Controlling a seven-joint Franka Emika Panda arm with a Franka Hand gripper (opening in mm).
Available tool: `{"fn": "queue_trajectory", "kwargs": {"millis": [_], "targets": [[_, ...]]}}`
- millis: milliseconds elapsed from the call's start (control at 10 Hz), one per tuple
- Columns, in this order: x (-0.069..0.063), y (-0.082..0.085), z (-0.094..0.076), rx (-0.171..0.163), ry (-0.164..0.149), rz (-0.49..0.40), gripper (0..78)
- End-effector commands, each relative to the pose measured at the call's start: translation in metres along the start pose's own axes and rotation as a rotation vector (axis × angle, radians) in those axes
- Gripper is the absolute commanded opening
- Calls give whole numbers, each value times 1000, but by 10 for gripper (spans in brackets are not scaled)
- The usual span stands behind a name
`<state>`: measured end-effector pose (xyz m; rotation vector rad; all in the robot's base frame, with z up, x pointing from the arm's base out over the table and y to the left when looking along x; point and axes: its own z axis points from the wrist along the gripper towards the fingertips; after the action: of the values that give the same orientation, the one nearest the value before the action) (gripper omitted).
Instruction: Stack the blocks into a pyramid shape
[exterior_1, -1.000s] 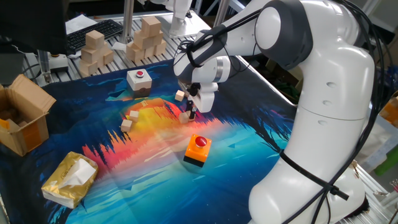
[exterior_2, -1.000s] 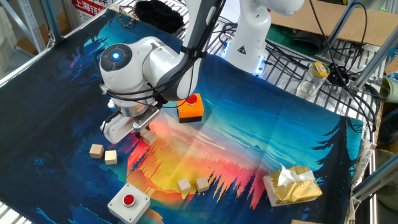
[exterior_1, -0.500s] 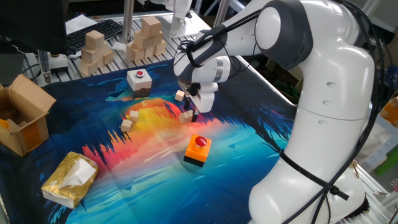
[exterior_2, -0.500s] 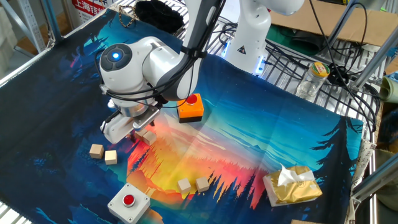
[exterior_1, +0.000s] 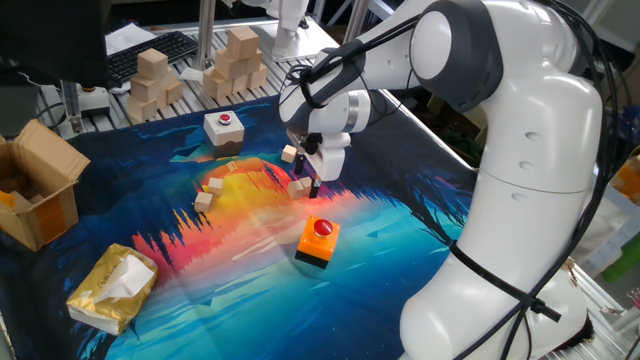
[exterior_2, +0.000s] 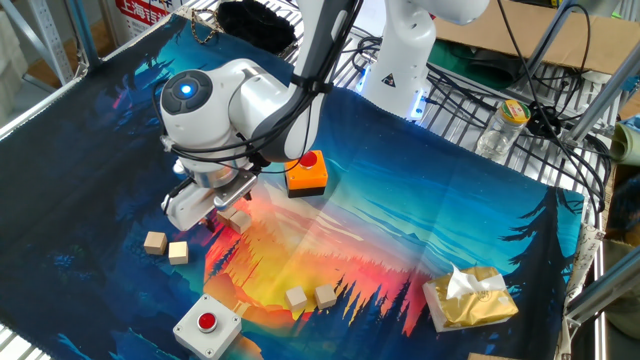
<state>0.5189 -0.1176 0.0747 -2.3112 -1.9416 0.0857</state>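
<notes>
Wooden blocks are seen in scattered pairs, while one block is partly hidden at the gripper, whose fingers are slightly apart.

Bright even light, sharp, soft shadows

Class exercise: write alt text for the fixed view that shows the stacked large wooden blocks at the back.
A white robot arm holds its gripper at a small wooden cube on a colourful mat. An orange button box sits nearby.
</notes>
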Motion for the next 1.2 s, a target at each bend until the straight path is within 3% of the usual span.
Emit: {"fn": "queue_trajectory", "kwargs": {"millis": [100, 400, 600, 800, 1200], "targets": [[-1, -23, -47, 30, 7, -142, 775], [2, -30, -54, 31, 10, -194, 775], [11, -46, -62, 25, 43, -238, 775], [12, -55, -63, 13, 56, -280, 775], [12, -57, -60, 13, 50, -417, 775]]}}
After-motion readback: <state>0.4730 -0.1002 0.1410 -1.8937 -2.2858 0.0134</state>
